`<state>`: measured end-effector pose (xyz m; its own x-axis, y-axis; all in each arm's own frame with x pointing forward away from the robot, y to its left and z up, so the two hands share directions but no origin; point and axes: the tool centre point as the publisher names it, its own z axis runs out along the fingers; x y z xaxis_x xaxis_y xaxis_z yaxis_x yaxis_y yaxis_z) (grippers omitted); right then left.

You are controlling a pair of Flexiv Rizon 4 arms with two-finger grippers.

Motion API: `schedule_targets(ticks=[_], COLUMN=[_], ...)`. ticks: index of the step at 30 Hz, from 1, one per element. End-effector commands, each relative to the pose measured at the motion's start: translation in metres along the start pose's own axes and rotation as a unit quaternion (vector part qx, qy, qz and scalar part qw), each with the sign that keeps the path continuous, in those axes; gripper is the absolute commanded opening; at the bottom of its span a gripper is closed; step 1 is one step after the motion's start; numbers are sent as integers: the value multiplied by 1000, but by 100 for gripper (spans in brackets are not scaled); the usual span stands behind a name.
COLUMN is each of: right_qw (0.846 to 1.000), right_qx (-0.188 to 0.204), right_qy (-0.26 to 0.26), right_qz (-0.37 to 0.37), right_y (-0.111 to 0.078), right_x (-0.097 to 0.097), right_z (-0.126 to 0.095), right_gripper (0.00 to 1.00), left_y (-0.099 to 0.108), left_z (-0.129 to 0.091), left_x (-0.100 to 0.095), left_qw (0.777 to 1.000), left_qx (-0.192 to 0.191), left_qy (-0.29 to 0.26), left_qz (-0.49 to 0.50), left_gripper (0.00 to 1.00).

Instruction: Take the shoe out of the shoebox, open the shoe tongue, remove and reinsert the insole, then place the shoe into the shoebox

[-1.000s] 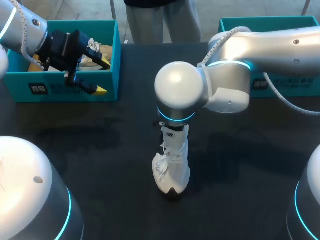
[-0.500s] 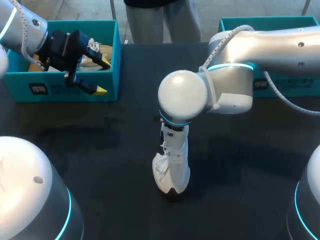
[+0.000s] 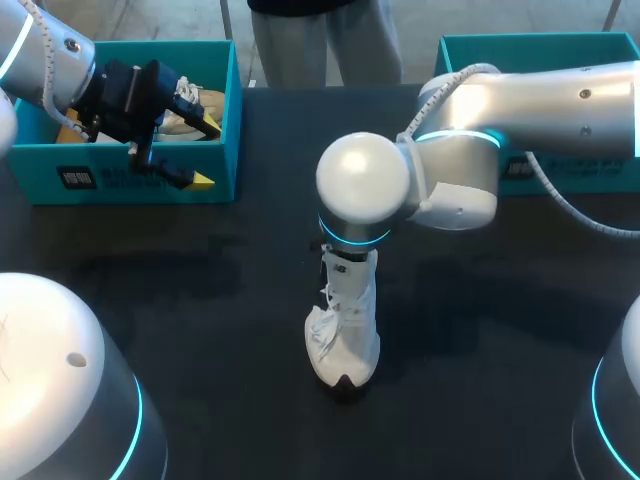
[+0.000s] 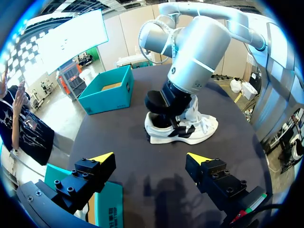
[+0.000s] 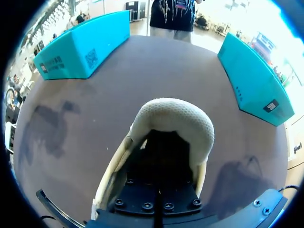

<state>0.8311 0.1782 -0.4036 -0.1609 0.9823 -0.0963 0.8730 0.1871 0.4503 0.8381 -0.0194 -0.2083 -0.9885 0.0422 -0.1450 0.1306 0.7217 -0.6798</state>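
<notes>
In the head view, the white shoe stands on its sole on the black table. It is well apart from the left gripper, which hangs wide open at the near wall of the left shoebox. The right arm comes over the heel end of the shoe and hides what is under it.

In the left wrist view, the shoe is ahead of the left gripper, out of its reach. The black right gripper goes down at the shoe's opening. It is closed. The second shoebox stands beyond the shoe.

In the right wrist view, the padded heel collar is just ahead of the right gripper, with the dark opening between them. The insole does not show clearly.

I judge the shoe to be light, with a soft upper and a stiffer sole. The collar gives a good hold. The tongue and the laces are floppy and may slip. The insole is probably thin and bends easily, so it is best pinched at its heel edge.
</notes>
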Motion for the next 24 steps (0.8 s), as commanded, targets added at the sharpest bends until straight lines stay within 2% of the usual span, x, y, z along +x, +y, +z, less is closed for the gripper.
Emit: schedule_targets(ticks=[1,8,14,24], right_qw=[1000,997,997,998], right_qx=[-26,-63,-65,-44], right_qy=[-14,-32,-42,-44], right_qz=[0,-16,-24,-21], right_y=[1,18,26,19], right_x=[-2,-6,-7,-14], right_z=[-18,-36,-22,7], right_gripper=[0,0,0,0], left_y=[0,0,0,0], left_z=[0,0,0,0], left_x=[0,0,0,0], left_qw=[1000,1000,1000,1000], left_qx=[-2,-2,-2,-2], left_qy=[0,0,0,0], left_qz=[0,0,0,0], left_gripper=[100,100,100,100])
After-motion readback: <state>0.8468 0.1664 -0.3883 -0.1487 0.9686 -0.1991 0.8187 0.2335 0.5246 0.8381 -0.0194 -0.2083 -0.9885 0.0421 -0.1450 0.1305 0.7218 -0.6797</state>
